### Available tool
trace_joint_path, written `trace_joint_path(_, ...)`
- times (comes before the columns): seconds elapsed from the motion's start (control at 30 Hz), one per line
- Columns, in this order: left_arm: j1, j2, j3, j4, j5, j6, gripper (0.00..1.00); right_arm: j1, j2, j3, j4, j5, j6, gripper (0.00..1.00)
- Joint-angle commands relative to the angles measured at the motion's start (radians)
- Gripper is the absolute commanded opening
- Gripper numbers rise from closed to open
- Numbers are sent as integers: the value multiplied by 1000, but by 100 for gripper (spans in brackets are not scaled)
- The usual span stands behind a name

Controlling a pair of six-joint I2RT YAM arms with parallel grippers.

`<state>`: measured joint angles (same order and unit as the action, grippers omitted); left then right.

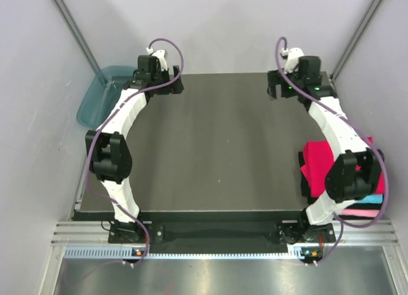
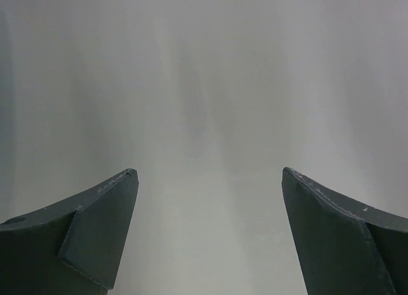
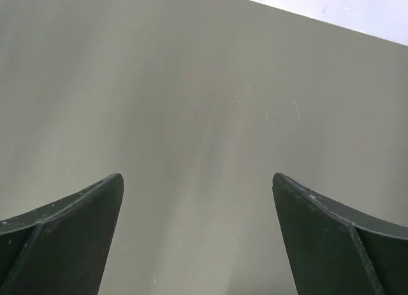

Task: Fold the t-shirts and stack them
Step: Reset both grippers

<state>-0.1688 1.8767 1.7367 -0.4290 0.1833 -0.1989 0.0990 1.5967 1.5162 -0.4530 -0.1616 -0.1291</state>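
My left pincer (image 2: 210, 234) stands with its two dark fingers spread wide. Between them the wrist camera sees only a pale, blurred grey plane. My right pincer (image 3: 197, 234) is spread just as wide, facing a flat grey-green plane with a lighter strip across the upper right corner (whether that is wall or table I cannot tell).

From above, both arms reach out to the far edge of the table (image 1: 217, 148), the left one at the far-left corner and the right one at the far-right corner. The table top is a dark, matte, square sheet. Along its near edge runs a ribbed metal rail (image 1: 217, 234) to which my two bases are bolted. Pale lilac-grey walls (image 1: 38, 116) close in on the left, the back and the right, with slanted dark bars in the two far corners.

The t-shirts sit in a pile at the right edge of the table, near my right base and partly hidden by that arm. The red shirt (image 1: 317, 164) lies on top, with a sliver of the cyan shirt (image 1: 375, 197) and the pink shirt (image 1: 364, 213) showing beneath. A teal tub (image 1: 99, 97) leans off the far-left corner against the left wall.
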Motion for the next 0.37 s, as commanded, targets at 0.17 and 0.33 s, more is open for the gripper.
trace_joint_path(0.17,-80,48,103,105,-174,170,99,202,115,49,141,287,13,100)
trace_joint_path(0.33,-90,64,109,99,-169,168,99,212,123,21,194,217,12,99)
